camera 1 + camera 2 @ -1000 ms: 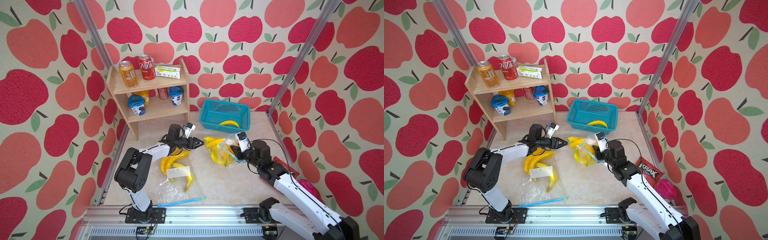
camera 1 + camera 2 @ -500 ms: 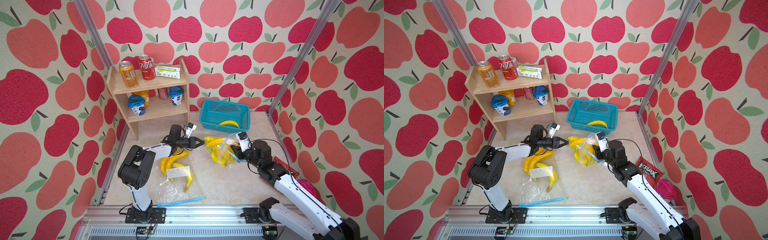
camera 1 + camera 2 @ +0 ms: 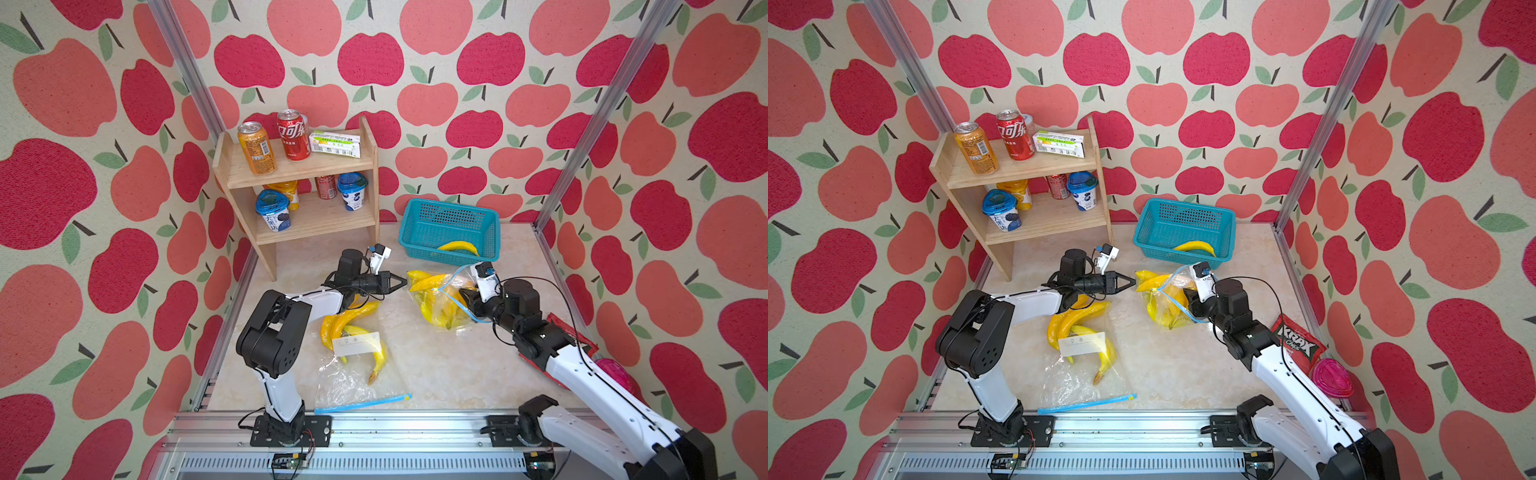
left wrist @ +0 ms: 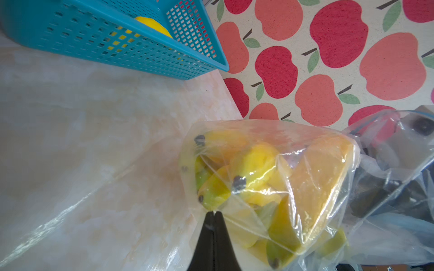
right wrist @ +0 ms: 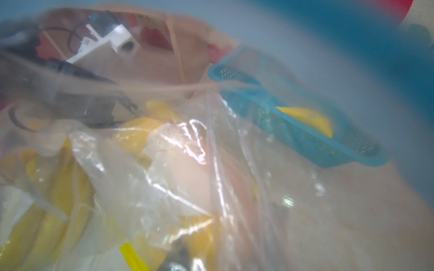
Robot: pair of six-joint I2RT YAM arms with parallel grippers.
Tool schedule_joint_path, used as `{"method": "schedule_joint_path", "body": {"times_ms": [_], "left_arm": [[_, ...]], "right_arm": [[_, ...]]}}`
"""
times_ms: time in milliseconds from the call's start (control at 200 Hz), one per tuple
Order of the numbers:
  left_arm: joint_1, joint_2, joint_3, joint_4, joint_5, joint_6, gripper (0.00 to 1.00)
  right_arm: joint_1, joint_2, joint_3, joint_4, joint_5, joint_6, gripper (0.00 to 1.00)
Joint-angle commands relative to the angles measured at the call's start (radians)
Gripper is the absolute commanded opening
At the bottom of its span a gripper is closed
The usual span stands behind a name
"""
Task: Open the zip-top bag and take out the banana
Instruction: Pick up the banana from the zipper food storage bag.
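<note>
Your left gripper (image 3: 404, 281) is pinched fully shut, its two black wedge fingers (image 4: 212, 234) meeting in one sharp point. That point touches the crinkled clear film at the near corner of the bag (image 3: 436, 307). Whether any film is caught between the tips, you cannot tell from the wrist view.

Your right gripper (image 3: 466, 300) sits at the bag's opposite side, buried in plastic, with the thin blue zip strip (image 3: 452, 299) looping past it. How wide it stands, and whether it has hold of the bag, cannot be told. Its wrist view gives a blur of glossy film and yellow, with the teal basket and your left gripper showing through.

The bag stands bunched on the pale, marble-look table (image 3: 436, 365), between the two grippers and just in front of the teal mesh basket (image 3: 453, 205). Inside it the bananas (image 4: 253, 162) are packed together. They are smooth and curved, yellow with green patches and dark tips, and pressed against the film.

One curved banana (image 3: 459, 247) lies in the basket. Beside your left arm a second bag (image 3: 353, 382) lies flat and wrinkled, with a white rectangular label (image 3: 357, 345) and a straight blue strip (image 3: 361, 404) along its near edge. More bananas (image 3: 345, 320) lie at its far end. A plain wooden shelf (image 3: 307, 166) holding cans and cups stands in the left corner.
</note>
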Motion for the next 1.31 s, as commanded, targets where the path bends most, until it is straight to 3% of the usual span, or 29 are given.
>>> {"method": "schedule_joint_path", "body": {"times_ms": [0, 100, 260, 395, 535, 635, 945, 1065, 1300], "left_arm": [[0.017, 0.020, 0.016, -0.154, -0.216, 0.096, 0.00], [0.011, 0.016, 0.051, -0.255, -0.389, 0.190, 0.00], [-0.013, 0.016, 0.090, -0.327, -0.633, 0.240, 0.00], [-0.053, 0.016, 0.076, -0.275, -0.722, 0.246, 0.00], [-0.033, -0.026, -0.014, -0.092, -0.537, 0.189, 0.00], [0.014, -0.044, -0.040, -0.053, -0.389, 0.156, 0.00], [0.046, -0.077, -0.053, 0.000, -0.160, 0.138, 0.45], [0.051, -0.067, -0.053, 0.029, -0.070, 0.098, 0.51], [0.053, -0.078, -0.074, 0.077, -0.002, 0.003, 0.57]], "right_arm": [[-0.009, 0.041, 0.110, -0.045, -0.056, 0.053, 0.25], [-0.009, 0.105, 0.221, -0.203, -0.101, 0.093, 0.23], [-0.001, 0.152, 0.379, -0.400, -0.076, 0.126, 0.22], [0.007, 0.169, 0.410, -0.416, -0.097, 0.135, 0.21], [0.008, 0.154, 0.356, -0.364, -0.071, 0.124, 0.20], [0.006, 0.123, 0.317, -0.339, -0.041, 0.088, 0.20], [-0.051, 0.042, 0.220, -0.247, -0.090, 0.071, 0.20], [-0.070, 0.036, 0.205, -0.216, -0.106, 0.078, 0.20], [-0.078, 0.043, 0.207, -0.210, -0.103, 0.064, 0.19]]}}
